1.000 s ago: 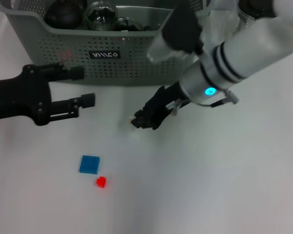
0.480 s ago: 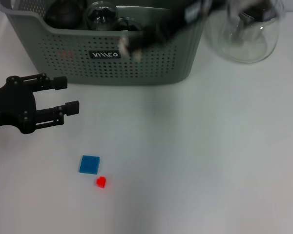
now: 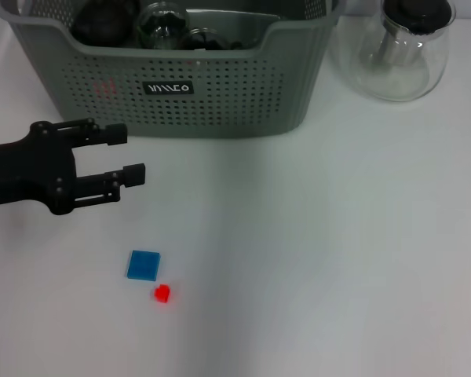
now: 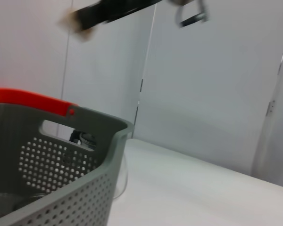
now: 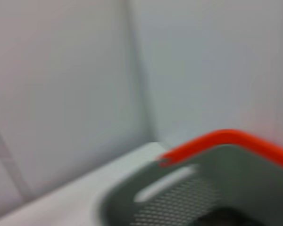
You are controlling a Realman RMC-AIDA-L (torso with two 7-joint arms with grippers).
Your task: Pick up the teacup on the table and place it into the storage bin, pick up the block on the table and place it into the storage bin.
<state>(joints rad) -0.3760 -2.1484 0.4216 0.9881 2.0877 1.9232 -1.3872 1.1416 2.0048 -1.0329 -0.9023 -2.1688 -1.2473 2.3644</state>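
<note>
The left gripper (image 3: 122, 155) is hovering over the white table (image 3: 337, 259) with its 2 black fingers (image 3: 110, 135) spread apart and nothing lying between them. The jaws are pointing toward the robot's right, and the open gap is sitting just in front of the perforated front wall of the storage bin (image 3: 243, 94), near the bin's small black label (image 3: 169, 88) but not touching it.

Below the jaws, on the side nearer the robot, a flat blue square block (image 3: 144, 265) is lying on the table, well apart from the fingertips. A small red block (image 3: 162, 294) is resting just beside the blue one's near corner.

Inside the bin, beyond the jaws, dark rounded items and clear glass pieces are showing over the rim; which of them is the teacup cannot be told. A clear glass teapot (image 3: 399, 49) with a dark lid is standing outside the bin, far off to the jaws' right.

In the left wrist view the bin's wall (image 4: 61, 174) and an orange-red rim strip (image 4: 28, 100) are filling the near corner. The right gripper is not appearing in the head view, and the right wrist view is showing mostly white walls, with the bin's corner at the lower right.
</note>
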